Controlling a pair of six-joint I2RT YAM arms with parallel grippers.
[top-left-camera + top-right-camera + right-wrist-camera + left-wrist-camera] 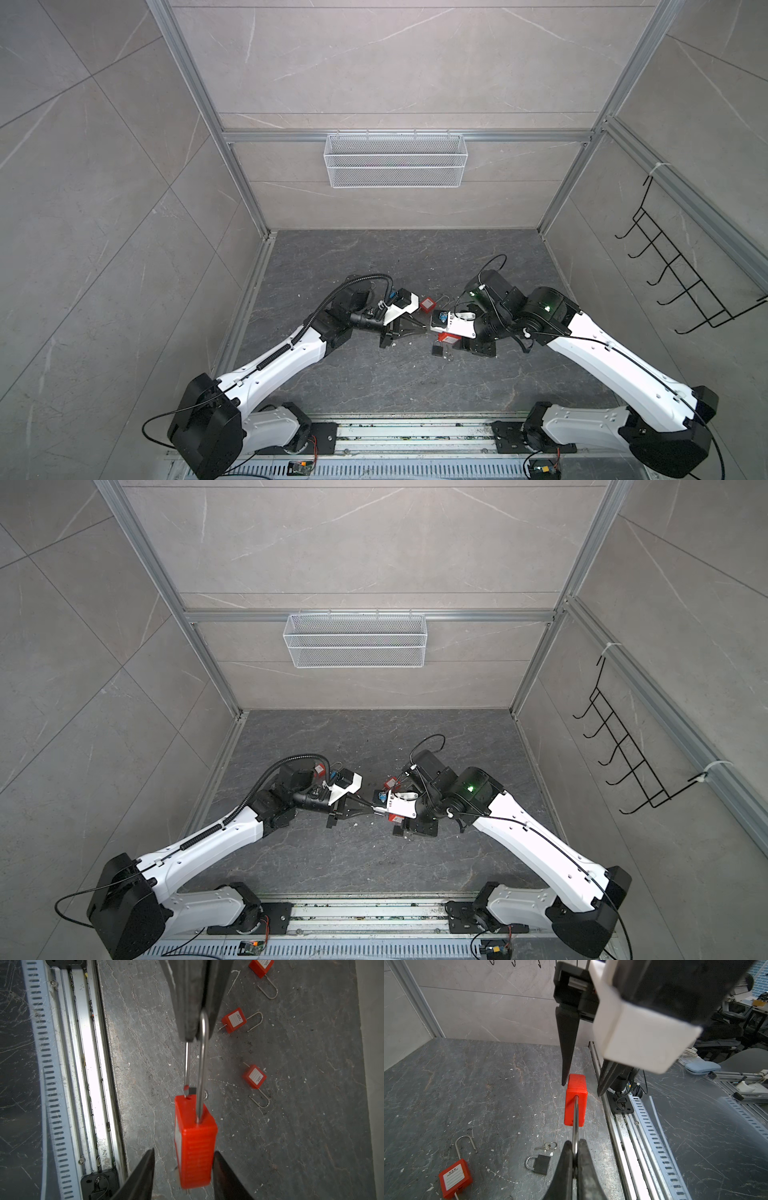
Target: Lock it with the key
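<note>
"So, how far along is the locking, as you see it?"

"Not far, I think. Nearest, at the bottom middle of the left wrist view, the left hand is pressed together on the steel shackle. It carries the red padlock in the air above the counter."

"And the other hand?"

"Just behind, in the middle of the same frame, the right hand is spread, with one finger on each side of the red body. In the right wrist view one finger seems to touch the body and the other stands apart, so it is not pinching."

"Is the lock closed?"

"No. In the centre of the right wrist view, the short end of the shackle stands just above its hole, not inside. I judge that it must be pushed in first and the key turned after that, so both steps are left."

"Where is the key?"

"The keyhole end of the body is hidden, so I cannot tell if a key sits there. Farther down on the counter, in the lower middle of the left wrist view, a small key on a ring lies near a black padlock. I cannot tell whether it fits the red one. In the lower left a second red padlock lies with its shackle open."
</note>
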